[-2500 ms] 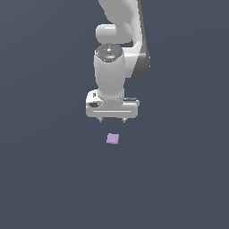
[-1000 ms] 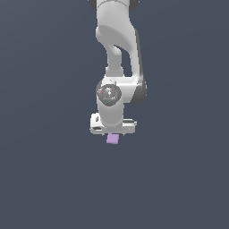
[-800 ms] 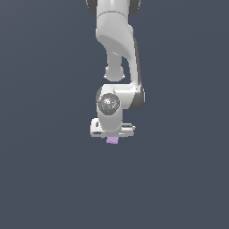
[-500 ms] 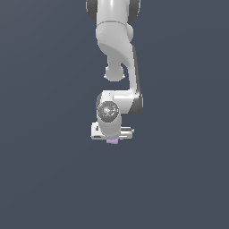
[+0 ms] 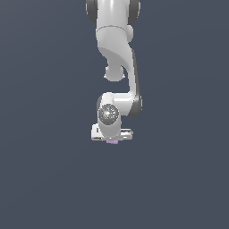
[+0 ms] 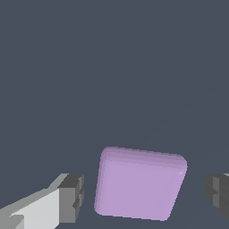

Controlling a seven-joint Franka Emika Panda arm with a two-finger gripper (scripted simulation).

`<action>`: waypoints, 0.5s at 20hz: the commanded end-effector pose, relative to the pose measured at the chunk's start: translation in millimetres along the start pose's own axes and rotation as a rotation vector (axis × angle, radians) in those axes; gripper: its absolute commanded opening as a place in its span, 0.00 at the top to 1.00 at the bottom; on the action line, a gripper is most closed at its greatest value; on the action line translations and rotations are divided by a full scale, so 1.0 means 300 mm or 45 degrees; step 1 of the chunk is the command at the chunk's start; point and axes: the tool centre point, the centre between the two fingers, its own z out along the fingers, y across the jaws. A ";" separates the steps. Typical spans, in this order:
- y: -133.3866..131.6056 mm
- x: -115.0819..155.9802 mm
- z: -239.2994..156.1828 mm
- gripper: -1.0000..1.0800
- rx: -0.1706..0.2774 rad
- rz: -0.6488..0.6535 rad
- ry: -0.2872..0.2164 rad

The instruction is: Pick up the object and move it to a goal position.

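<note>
The object is a small lavender cube lying on the dark grey floor. My white gripper is down around it, one finger on each side, with a gap between each pad and the cube, so it is open. In the exterior view only a thin purple sliver of the cube shows beneath the gripper, whose hand body covers the rest. The cube sits slightly turned relative to the fingers.
A plain dark grey surface fills both views. The white arm comes down from the top of the exterior view, above the cube.
The gripper has dropped straight down onto the cube. The cube went from fully visible below the fingers to almost hidden under the hand. It has not moved.
</note>
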 end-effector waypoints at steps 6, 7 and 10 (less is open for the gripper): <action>0.001 -0.003 0.072 0.00 0.000 0.000 -0.002; 0.001 -0.003 0.072 1.00 0.000 0.000 -0.002; 0.001 -0.003 0.072 1.00 0.000 0.000 -0.002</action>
